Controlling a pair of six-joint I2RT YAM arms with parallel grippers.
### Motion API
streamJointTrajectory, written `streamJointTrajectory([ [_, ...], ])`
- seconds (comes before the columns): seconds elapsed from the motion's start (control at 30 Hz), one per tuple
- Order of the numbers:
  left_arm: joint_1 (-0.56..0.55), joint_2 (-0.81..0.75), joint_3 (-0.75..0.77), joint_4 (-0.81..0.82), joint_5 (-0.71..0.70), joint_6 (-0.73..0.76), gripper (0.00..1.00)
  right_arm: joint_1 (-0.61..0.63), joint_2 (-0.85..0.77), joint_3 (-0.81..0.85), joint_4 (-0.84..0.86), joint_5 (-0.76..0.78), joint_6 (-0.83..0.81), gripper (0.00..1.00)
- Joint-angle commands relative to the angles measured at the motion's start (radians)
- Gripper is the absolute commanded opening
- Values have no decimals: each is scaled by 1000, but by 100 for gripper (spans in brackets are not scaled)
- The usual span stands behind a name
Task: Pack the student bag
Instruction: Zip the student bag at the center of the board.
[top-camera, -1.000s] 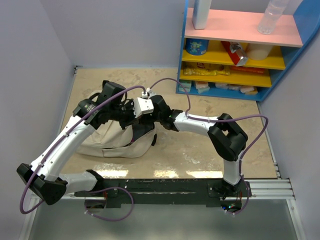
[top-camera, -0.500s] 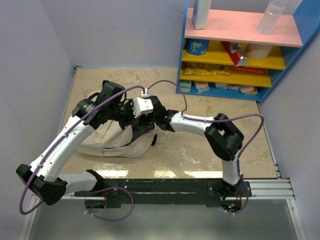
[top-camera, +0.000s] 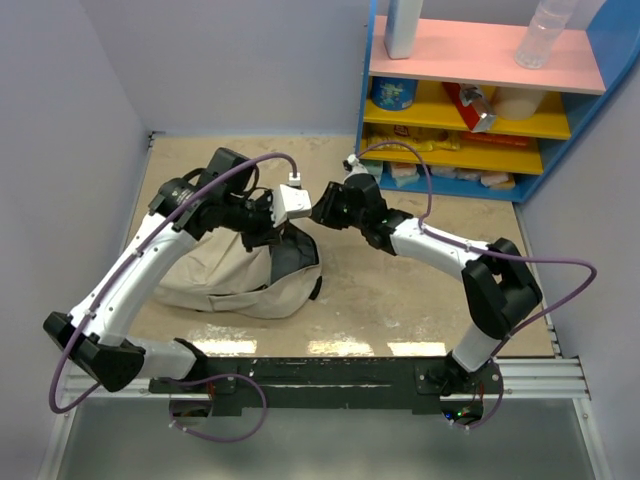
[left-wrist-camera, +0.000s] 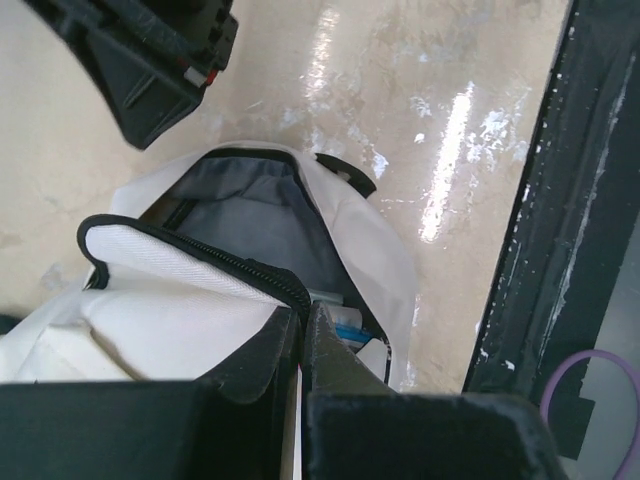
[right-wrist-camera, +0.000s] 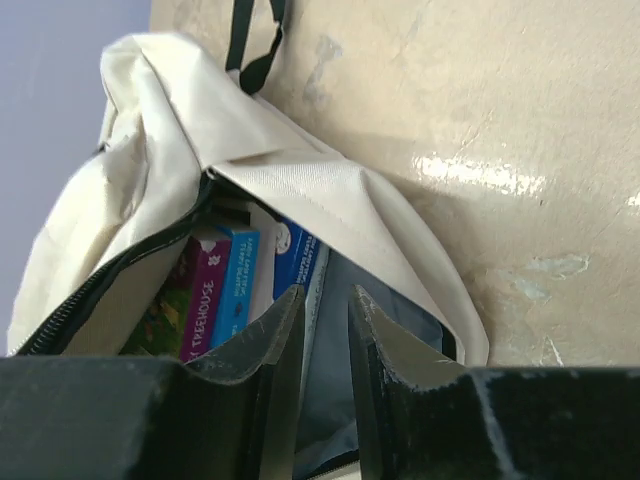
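The student bag (top-camera: 225, 282), beige with black zipper trim, lies on the table left of centre, its mouth held up and open. My left gripper (top-camera: 272, 230) is shut on the zipper edge (left-wrist-camera: 230, 268) of the bag's upper flap (left-wrist-camera: 170, 300); grey lining (left-wrist-camera: 245, 215) shows below it. My right gripper (top-camera: 316, 212) hovers just right of and above the mouth, its jaws a little apart with nothing between them (right-wrist-camera: 325, 305). Inside the bag (right-wrist-camera: 300, 180) stand a purple book (right-wrist-camera: 205, 300), a light blue one (right-wrist-camera: 238, 275) and a blue-and-white one (right-wrist-camera: 300, 262).
A blue shelf unit (top-camera: 480, 100) with pink and yellow boards holds bottles, cans and packets at the back right. Walls close in on the left and back. A black rail (top-camera: 330, 370) runs along the near table edge.
My right gripper has pulled out of the bag's mouth, up and to the right, and its jaws have parted. My left gripper still holds the bag's edge.
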Motion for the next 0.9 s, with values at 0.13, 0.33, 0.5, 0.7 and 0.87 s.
streamJointTrajectory([
  [0.13, -2, 57, 13, 5, 158, 27, 0, 17, -19, -85, 62, -4, -155, 31],
  [0.33, -2, 88, -18, 19, 170, 20, 3, 17, -59, -158, 98, -64, -165, 33],
  [0.5, -2, 89, -38, 36, 182, 18, 12, 45, -198, -305, 198, -110, -184, 31],
  [0.7, 4, 42, -137, 155, 146, -48, 21, 233, -456, -497, 267, -44, -286, 33],
  [0.87, 22, -21, -168, 189, 110, -59, 10, 302, -504, -513, 266, -7, -355, 35],
])
